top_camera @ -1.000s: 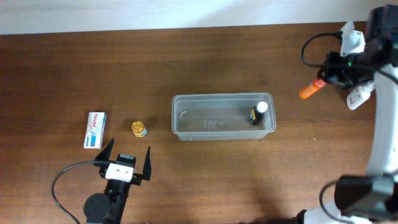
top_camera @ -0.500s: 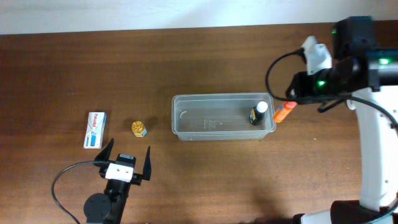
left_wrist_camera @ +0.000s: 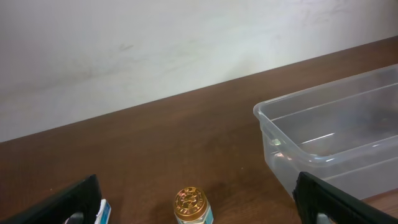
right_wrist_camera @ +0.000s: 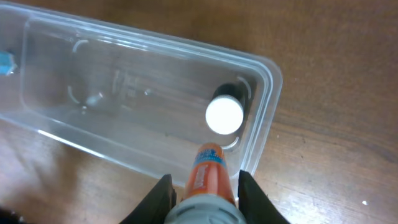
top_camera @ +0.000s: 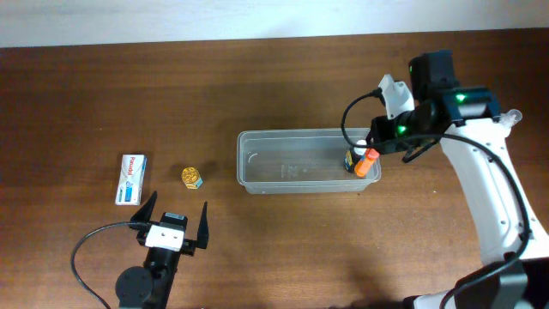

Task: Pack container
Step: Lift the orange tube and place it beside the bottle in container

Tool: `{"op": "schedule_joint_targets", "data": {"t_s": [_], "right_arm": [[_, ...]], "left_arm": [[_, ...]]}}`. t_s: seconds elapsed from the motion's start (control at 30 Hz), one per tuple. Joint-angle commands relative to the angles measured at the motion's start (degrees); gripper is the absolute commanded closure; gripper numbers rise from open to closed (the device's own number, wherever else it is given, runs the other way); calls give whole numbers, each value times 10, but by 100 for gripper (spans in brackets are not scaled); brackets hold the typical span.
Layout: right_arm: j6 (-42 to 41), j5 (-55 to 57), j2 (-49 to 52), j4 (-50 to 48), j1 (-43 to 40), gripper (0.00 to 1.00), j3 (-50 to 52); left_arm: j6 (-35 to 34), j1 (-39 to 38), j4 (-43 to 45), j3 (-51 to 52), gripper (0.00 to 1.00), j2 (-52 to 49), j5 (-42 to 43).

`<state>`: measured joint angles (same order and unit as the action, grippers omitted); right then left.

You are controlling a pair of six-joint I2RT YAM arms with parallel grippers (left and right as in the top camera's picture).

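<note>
Gripping: the right gripper (top_camera: 374, 156) is clamping its fingers (right_wrist_camera: 163, 190) shut on an orange tube (right_wrist_camera: 208, 168).
Right arm: it is reaching in from the right, holding the tube tilted over the container's (top_camera: 247, 163) right end, beside a white-capped bottle (right_wrist_camera: 224, 114) standing inside.
Left gripper (top_camera: 178, 206): its fingers (left_wrist_camera: 339, 199) are standing wide apart, holding nothing, near and left of the container.
Container: it is sitting mid-table (top_camera: 257, 86).
Left side: a box (top_camera: 130, 178) and a gold-capped jar (top_camera: 191, 177) are lying apart from the container.
</note>
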<state>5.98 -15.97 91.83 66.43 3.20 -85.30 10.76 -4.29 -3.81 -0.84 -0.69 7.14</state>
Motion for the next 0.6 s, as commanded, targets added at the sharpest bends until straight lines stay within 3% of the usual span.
{"op": "schedule_joint_targets", "data": {"t_s": [0.0, 0.57], "right_arm": [[-4, 1, -2, -14, 5, 75, 21], [-2, 1, 5, -74, 5, 74, 73]], "left_arm": [[9, 5, -1, 3, 1, 4, 6], [9, 5, -1, 3, 1, 4, 6]]}}
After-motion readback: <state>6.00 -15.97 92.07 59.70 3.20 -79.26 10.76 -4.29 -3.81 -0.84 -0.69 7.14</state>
